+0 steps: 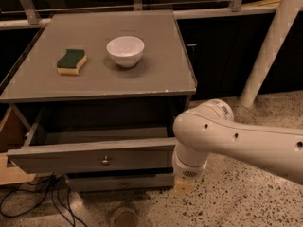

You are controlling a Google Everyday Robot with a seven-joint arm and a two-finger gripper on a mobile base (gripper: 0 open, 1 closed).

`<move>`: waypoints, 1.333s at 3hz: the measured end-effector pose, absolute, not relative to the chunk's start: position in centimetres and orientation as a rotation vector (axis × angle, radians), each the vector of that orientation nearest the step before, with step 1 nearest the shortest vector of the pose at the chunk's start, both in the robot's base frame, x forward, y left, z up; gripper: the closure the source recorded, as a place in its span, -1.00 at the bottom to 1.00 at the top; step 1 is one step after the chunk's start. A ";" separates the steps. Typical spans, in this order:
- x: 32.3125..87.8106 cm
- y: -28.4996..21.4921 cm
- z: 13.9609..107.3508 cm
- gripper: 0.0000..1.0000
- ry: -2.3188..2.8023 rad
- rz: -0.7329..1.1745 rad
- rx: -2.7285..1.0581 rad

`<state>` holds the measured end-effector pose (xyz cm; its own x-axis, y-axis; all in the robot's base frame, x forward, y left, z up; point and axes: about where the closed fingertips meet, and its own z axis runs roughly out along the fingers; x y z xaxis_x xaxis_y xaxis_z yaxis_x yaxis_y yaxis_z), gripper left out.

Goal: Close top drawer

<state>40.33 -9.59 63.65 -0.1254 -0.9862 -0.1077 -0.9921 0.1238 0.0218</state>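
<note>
The top drawer [90, 159] of the grey cabinet is pulled far out. Its long grey front panel has a small round metal knob [105, 161] at its centre, and the deep box behind it looks empty. My gripper [183, 185] hangs below the white arm's wrist at the drawer front's right end, well above the floor. Only its tan tip shows under the wrist housing.
A white bowl [125, 51] and a green-and-yellow sponge [71, 62] sit on the cabinet top [156, 70]. A lower drawer front [120, 182] is under the open one. Black cables [42, 203] lie on the floor at left beside a wooden box [9, 148]. A white post [272, 46] stands at right.
</note>
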 end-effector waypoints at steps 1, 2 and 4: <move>40.7 -9.4 63.7 0.61 2.301 0.125 -2.031; 42.7 -8.5 63.8 1.00 2.288 0.079 -2.024; 46.8 -6.3 63.2 1.00 2.250 -0.042 -2.040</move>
<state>46.78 -6.26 63.23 -0.0948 -0.9938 -0.0584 -0.9909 0.0998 -0.0906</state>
